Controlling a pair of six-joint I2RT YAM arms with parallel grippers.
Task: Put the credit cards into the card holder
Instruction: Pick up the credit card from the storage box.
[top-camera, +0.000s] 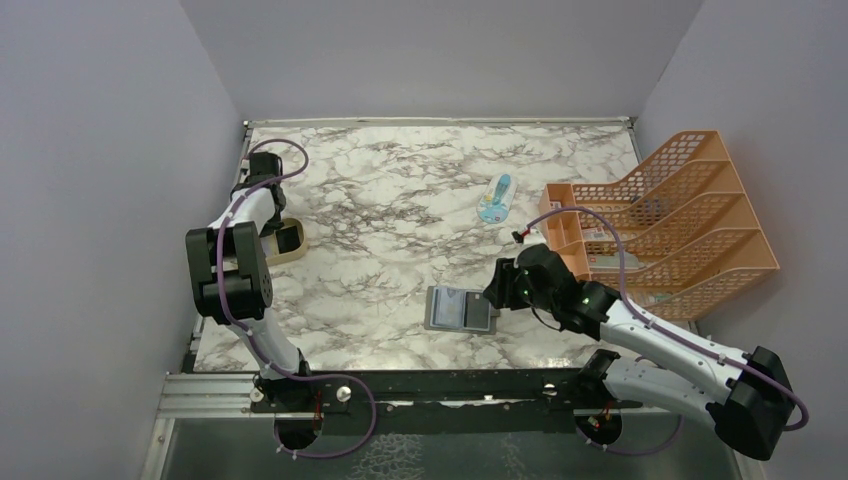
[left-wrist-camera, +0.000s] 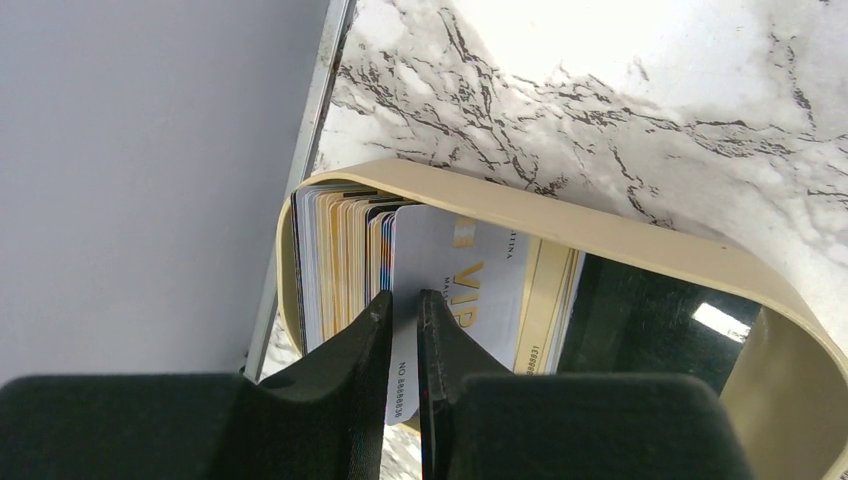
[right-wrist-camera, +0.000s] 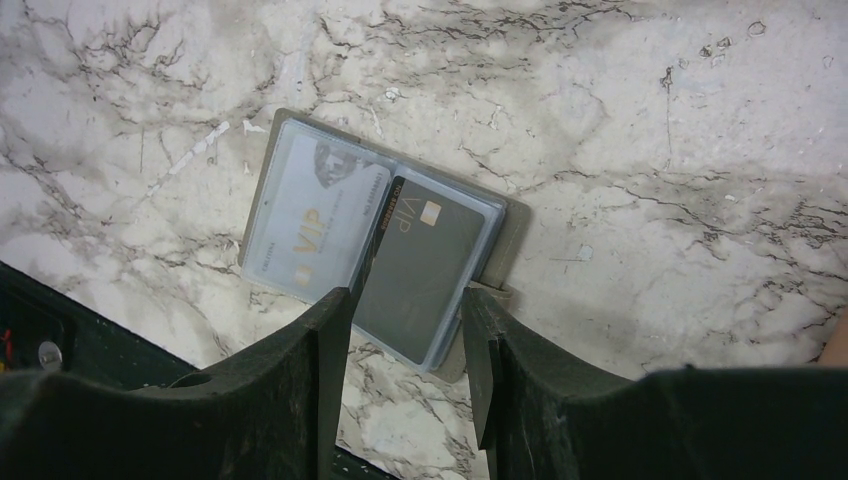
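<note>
The card holder (top-camera: 460, 308) lies open on the marble table near the front middle. In the right wrist view it (right-wrist-camera: 512, 228) holds a pale VIP card (right-wrist-camera: 310, 215) in its left pocket and a dark grey VIP card (right-wrist-camera: 430, 255) in its right pocket. My right gripper (right-wrist-camera: 405, 297) is open and empty above its right edge, also seen from the top (top-camera: 497, 288). My left gripper (left-wrist-camera: 405, 300) is shut on a white VIP credit card (left-wrist-camera: 470, 270), next to a stack of several upright cards (left-wrist-camera: 335, 250) in a tan oval tray (left-wrist-camera: 600, 235).
The tan tray (top-camera: 292, 240) stands at the table's left edge by the wall. A light blue-and-white packet (top-camera: 496, 200) lies mid-table towards the back. A large orange mesh file rack (top-camera: 670, 220) stands at the right. The tray's other compartment (left-wrist-camera: 660, 310) is dark.
</note>
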